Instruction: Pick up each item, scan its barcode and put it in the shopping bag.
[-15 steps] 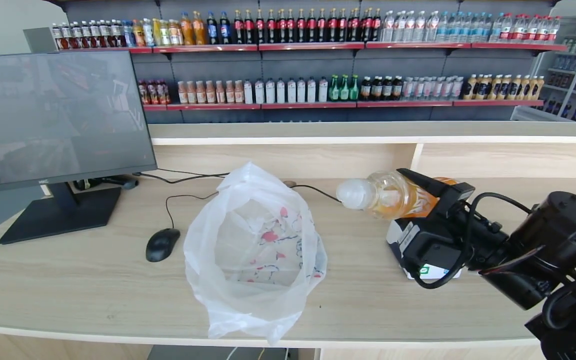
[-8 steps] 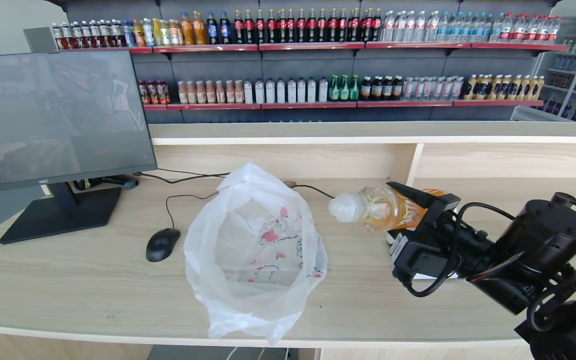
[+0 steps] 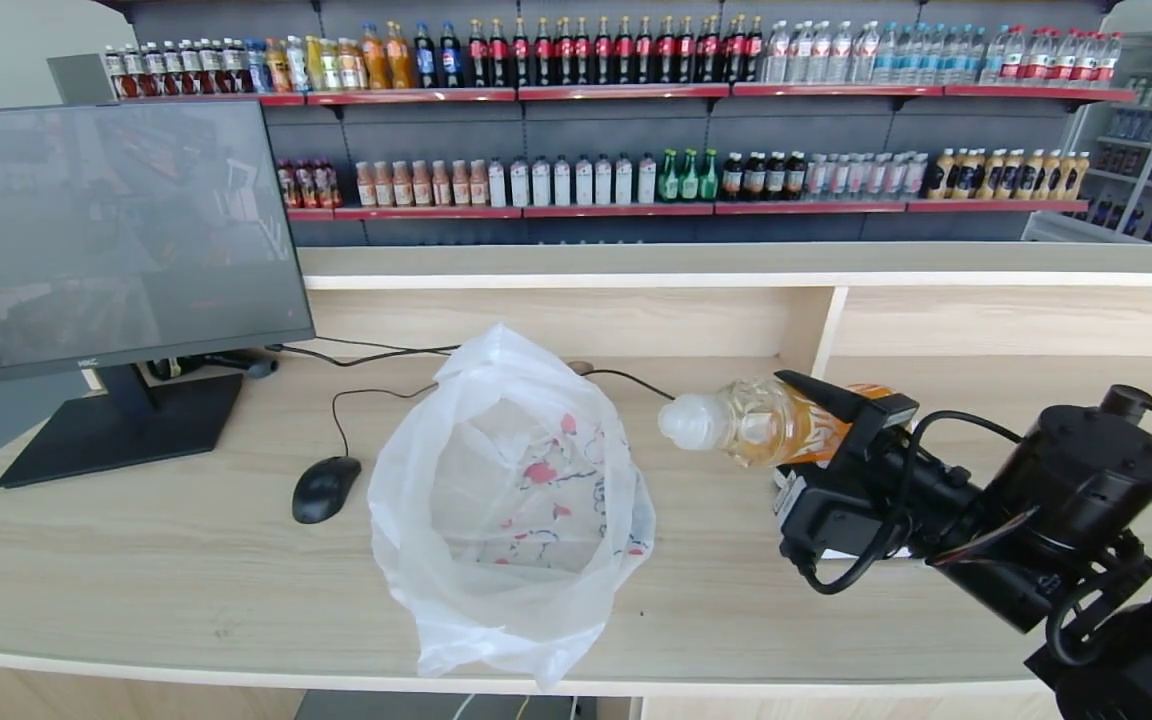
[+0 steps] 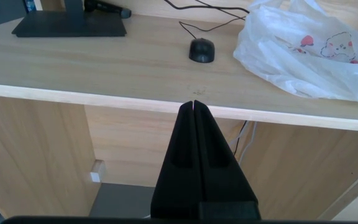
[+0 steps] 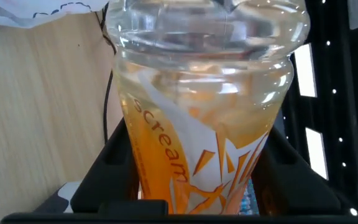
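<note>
The right gripper (image 3: 821,425), clamped on the bottle (image 3: 736,422), edges left and down toward the shopping bag (image 3: 511,500) at centre. Bagging seems next.

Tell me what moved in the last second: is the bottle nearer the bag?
Yes. The right tool, shut on the bottle, carried it to the robot's left and slightly lower, bringing its cap nearer the shopping bag. Nothing was let go. The shopping bag, mouse and monitor stayed put.

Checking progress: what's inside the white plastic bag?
The translucent white plastic shopping bag shows only its red-and-dark print through the open mouth; no item visible. Crumpled folds cover its bottom corners.
</note>
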You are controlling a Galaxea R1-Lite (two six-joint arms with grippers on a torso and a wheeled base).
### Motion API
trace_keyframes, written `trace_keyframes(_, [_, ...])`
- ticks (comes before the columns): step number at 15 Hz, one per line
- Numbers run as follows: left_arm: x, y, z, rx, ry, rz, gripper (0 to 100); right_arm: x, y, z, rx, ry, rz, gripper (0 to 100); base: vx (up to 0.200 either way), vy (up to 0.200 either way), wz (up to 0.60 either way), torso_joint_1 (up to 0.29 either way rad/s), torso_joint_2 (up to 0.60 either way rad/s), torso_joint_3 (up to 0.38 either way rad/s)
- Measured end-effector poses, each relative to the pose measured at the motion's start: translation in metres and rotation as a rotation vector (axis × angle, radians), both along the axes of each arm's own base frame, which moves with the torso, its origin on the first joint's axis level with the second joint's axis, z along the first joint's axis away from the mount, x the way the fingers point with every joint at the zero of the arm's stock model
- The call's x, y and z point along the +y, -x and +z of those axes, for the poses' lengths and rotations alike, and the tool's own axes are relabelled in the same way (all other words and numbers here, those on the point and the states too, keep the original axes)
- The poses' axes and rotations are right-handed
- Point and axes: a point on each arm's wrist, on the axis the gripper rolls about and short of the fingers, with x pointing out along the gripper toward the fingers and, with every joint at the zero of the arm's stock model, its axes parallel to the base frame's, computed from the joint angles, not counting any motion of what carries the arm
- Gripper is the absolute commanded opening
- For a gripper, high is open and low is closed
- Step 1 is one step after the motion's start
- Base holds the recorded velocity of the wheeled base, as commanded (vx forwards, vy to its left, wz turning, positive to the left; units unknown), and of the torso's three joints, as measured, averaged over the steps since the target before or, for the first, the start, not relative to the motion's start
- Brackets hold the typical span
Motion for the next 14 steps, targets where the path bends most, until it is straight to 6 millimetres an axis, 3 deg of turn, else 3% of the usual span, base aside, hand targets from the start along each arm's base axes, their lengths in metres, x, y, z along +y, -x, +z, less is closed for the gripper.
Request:
trace_keyframes(2, [0.0,0.0,0.0,0.0,-0.001,0.0,0,-0.005,0.016,0.008,-0.025,0.015,-0.177,0,0.0,0.0,0.0,0.0,0.0,0.0])
trace_keyframes(4, [0.0,0.0,0.0,0.0,-0.001,0.0,0,-0.003,0.028,0.008,-0.012,0.005,-0.162,0,0.0,0.0,0.0,0.0,0.0,0.0])
trace_keyframes(9, [0.0,0.0,0.0,0.0,0.001,0.0,0,0.008,0.013,0.005,-0.007,-0.012,-0.103,0,0.0,0.0,0.0,0.0,0.0,0.0])
trace_keyframes(14, [0.0,0.0,0.0,0.0,0.001,0.0,0,0.007,0.009,-0.006,0.036,-0.003,-0.11,0,0.0,0.0,0.0,0.0,0.0,0.0])
